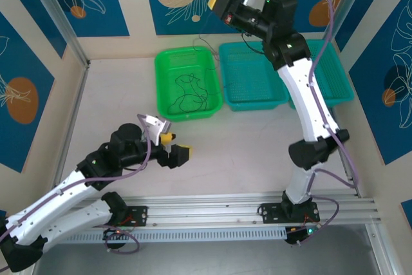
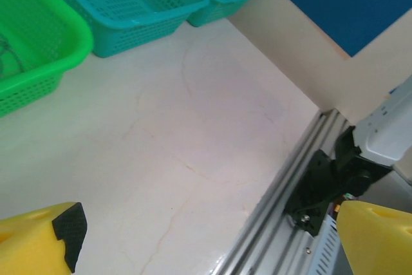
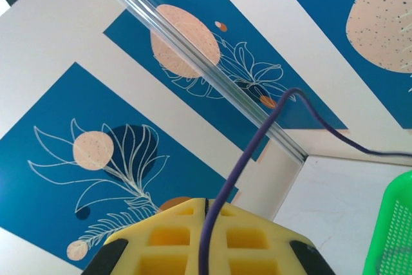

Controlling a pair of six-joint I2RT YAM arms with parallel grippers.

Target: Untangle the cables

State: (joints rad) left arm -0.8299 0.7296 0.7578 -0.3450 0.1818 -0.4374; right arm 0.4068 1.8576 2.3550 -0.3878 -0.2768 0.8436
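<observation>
1. Slip. Your right fingers [image 3: 217, 239] are pressed together on a single dark bluish strand [image 3: 239, 159], which leaves the seam between the pads and arcs away. It is very thin, so a sharp tug would likely draw it straight through the pinch.
2. Dragging the clump. The rest of the cables [image 1: 187, 91] lie as a loose, curly tangle on the floor of the green basket [image 1: 158, 82]. The overhead view is too coarse to trace the held strand down, so I cannot tell whether it is free of that tangle. If it is looped in, lifting further would haul the whole clump up or tighten a knot rather than open one.
3. Basket shift. Nothing pins the tangle or the green basket, and the basket looks light. A snagged pull could slide or tip it against the teal basket [image 1: 254, 103] just beside it.
4. Right arm. It reaches up and back, with the wrist high above the rear of the baskets and close to the back wall [image 1: 193, 30]. By my reading there is little room left to gain height.
5. Left arm. It sits low over the bare surface [image 1: 116, 94], well apart from the baskets. Your left fingers [image 1: 175, 147] are spread wide and hold nothing, so they are too far off to steady the tangle unless you bring them across.
</observation>
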